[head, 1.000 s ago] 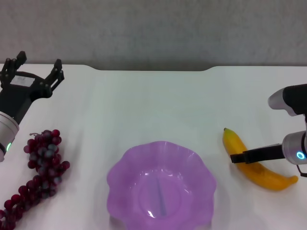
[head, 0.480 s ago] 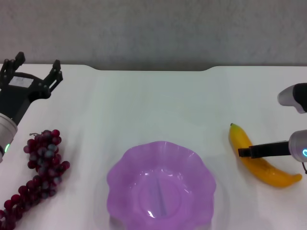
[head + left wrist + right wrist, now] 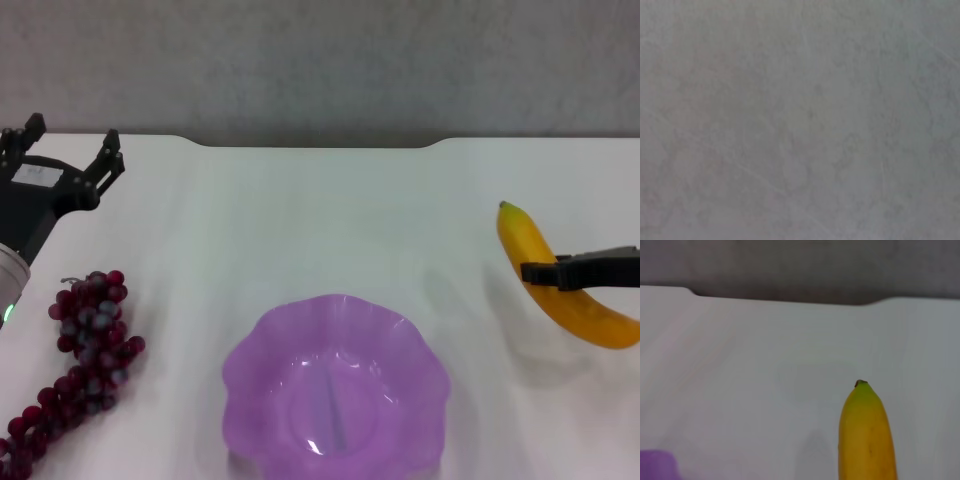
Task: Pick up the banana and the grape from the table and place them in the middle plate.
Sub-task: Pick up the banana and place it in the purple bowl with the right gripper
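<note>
The banana, yellow with a green tip, hangs above the table at the far right, its faint shadow on the surface below it. My right gripper is shut on it, one black finger crossing its middle. The right wrist view shows the banana's tip end over the white tabletop. The grape bunch lies on the table at the left front. The purple middle plate stands at the front centre, with nothing in it. My left gripper is open at the far left, behind the grape.
A grey wall rises behind the table's far edge. The left wrist view holds only a plain grey surface. A corner of the plate shows in the right wrist view.
The right gripper has lifted the banana off the table and carried it up and to the right. The left gripper has drifted slightly left and stays open.
</note>
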{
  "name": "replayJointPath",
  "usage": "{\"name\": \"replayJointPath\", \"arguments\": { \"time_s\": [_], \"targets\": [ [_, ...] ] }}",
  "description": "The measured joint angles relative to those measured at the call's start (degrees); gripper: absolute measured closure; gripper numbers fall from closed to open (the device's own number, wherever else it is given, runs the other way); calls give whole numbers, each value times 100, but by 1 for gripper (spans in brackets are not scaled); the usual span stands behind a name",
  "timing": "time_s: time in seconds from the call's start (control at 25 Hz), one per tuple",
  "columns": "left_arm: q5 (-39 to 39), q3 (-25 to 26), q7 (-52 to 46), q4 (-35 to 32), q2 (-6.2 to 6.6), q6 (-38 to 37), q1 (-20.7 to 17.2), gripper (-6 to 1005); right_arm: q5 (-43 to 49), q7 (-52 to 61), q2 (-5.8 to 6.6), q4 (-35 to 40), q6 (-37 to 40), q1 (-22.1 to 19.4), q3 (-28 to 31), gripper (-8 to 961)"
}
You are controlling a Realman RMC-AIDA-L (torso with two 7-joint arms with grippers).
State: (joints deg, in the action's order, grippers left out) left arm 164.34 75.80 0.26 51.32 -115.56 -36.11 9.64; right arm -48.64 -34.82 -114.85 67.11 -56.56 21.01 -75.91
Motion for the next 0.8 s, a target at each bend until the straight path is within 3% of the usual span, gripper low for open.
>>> {"name": "replayJointPath", "arguments": {
  "time_s": [0.12, 0.36, 0.56, 0.8],
  "targets": [
    [2, 0, 0, 0, 5, 2, -13, 121, 31, -8, -16, 517, -310, -89, -148, 475],
    [2, 6, 0, 0, 2, 6, -14, 121, -11, -14, -19, 1258, -724, -16, -1108, 475],
    [2, -11, 0, 0, 2, 12, -4, 121, -21, -12, -20, 1420, -845, 300, -1952, 475],
    [2, -13, 0, 0, 1, 16, 17, 121, -131, -5, -27, 1385, -921, 554, -2493, 475]
  ]
}}
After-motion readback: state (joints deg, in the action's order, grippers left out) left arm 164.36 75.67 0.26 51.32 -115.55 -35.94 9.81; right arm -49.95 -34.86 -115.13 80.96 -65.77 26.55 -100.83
